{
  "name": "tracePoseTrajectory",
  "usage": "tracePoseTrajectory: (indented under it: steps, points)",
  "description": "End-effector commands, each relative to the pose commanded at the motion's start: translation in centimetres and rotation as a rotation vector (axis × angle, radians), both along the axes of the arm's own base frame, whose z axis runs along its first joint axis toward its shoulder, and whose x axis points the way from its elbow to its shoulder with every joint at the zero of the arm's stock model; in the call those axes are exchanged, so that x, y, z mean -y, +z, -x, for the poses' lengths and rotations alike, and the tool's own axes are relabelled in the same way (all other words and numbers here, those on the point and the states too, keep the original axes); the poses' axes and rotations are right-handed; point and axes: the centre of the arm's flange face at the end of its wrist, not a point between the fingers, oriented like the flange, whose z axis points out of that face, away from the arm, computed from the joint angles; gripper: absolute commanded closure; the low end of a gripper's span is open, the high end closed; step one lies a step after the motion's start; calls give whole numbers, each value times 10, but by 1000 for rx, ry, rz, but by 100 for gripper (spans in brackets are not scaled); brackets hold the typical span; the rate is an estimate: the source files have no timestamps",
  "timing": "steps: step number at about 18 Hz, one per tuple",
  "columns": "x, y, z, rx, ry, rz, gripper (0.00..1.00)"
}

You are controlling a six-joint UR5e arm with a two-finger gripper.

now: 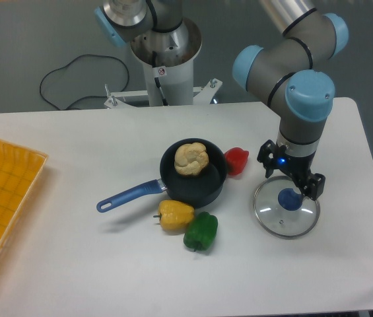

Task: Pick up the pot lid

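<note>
With its fingers spread around nothing, the end effector (pixel 291 185) hangs over the pot lid (pixel 280 222), hiding part of its rim. The frame crops an orange crate (pixel 14 198); beyond the white tabletop (pixel 74 264), a black cable (pixel 86 55) curls against grey.

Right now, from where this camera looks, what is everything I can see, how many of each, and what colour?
Table: one, white, across the view
Pan: one, black with blue handle, mid-table
Bread-like lump: one, tan, inside the pan
Peppers: three; yellow and green in front of the pan, red at its right
Lid: one, clear with blue knob, below the gripper
Crate: one, yellow-orange, left edge
Loose cable: one, black, behind the table
Machinery: grey and blue, back; count unclear
Robot arm: one, grey, right
Gripper: one, grey and black, over the lid
</note>
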Motion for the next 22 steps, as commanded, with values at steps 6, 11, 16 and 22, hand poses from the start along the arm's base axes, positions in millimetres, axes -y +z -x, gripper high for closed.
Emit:
tracePoseTrajectory:
  steps: [6,11,16,22]
  points:
    - [3,-5,2,7,7,10,0]
    - [0,-15,3,19,13,14,0]
    - [8,-16,9,20,33,13,0]
    - [12,-27,12,47,142,10,0]
